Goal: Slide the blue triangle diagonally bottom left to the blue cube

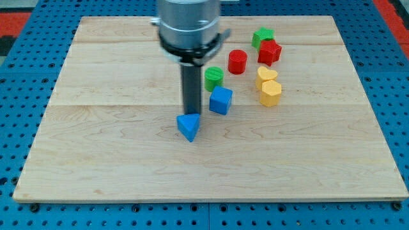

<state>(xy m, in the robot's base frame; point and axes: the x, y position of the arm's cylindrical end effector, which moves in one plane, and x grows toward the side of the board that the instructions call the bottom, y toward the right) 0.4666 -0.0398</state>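
Note:
The blue triangle (188,126) lies on the wooden board (96,147), just left of centre. The blue cube (221,100) sits up and to its right, a short gap away. My tip (190,114) rests right at the triangle's top edge, touching or nearly touching it, and left of the blue cube. The rod rises straight up from there and stands just left of the green cylinder (214,78).
A red cylinder (238,61), a green star (262,36) and a red star (270,52) sit toward the view's top right. Two yellow blocks, a heart (266,75) and a hexagon (271,92), stand right of the blue cube.

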